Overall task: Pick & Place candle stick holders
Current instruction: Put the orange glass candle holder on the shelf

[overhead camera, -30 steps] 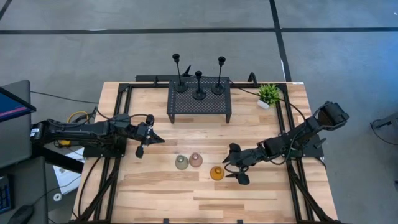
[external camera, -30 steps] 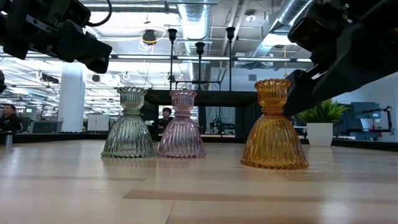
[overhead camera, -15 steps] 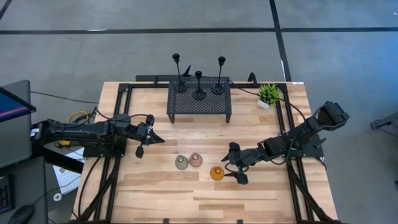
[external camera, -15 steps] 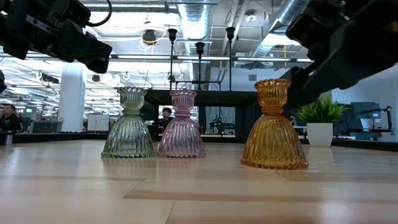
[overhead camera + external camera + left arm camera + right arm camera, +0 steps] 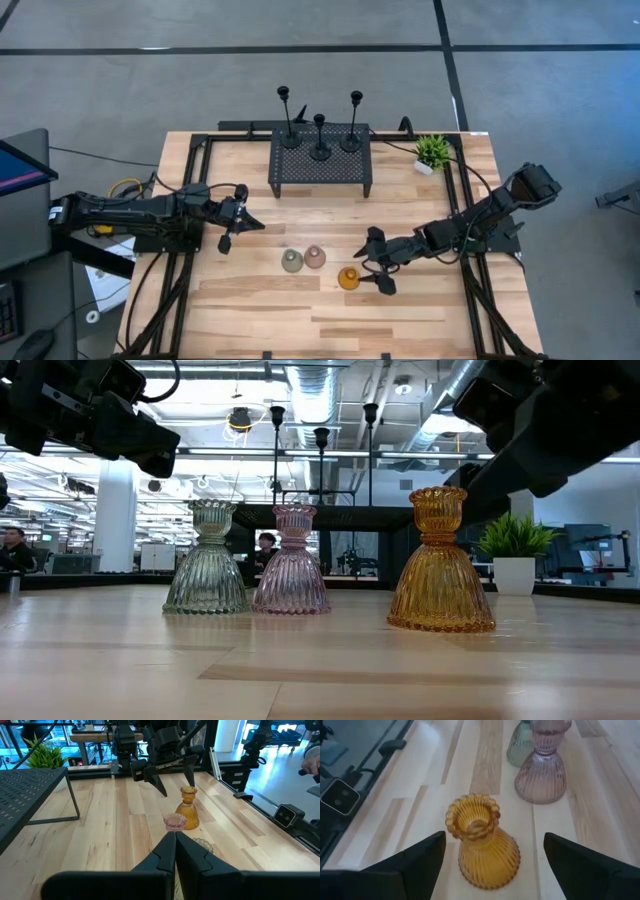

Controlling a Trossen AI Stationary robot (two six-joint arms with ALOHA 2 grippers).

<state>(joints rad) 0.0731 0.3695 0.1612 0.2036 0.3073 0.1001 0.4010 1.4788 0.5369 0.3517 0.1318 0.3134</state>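
Observation:
Three squat holders stand on their bases on the table: amber (image 5: 482, 845), pink (image 5: 543, 767) and green (image 5: 520, 742). In the high view the amber holder (image 5: 348, 278) is nearest my right gripper (image 5: 372, 267). That gripper is open, and its fingers stand to the right of the amber holder's cup without touching it. Three black thin-stemmed holders (image 5: 320, 135) stand on the black perforated rack (image 5: 320, 172) at the far side. My left gripper (image 5: 232, 222) is shut and hangs level over the table's left part, clear of everything.
A small potted plant (image 5: 432, 152) stands at the far right corner. Black frame rails (image 5: 462, 210) run along the table's left and right sides. Bare wood lies between the rack and the squat holders and along the near edge.
My right gripper has tipped a little and edged toward the amber holder, staying open. The holders have not moved.

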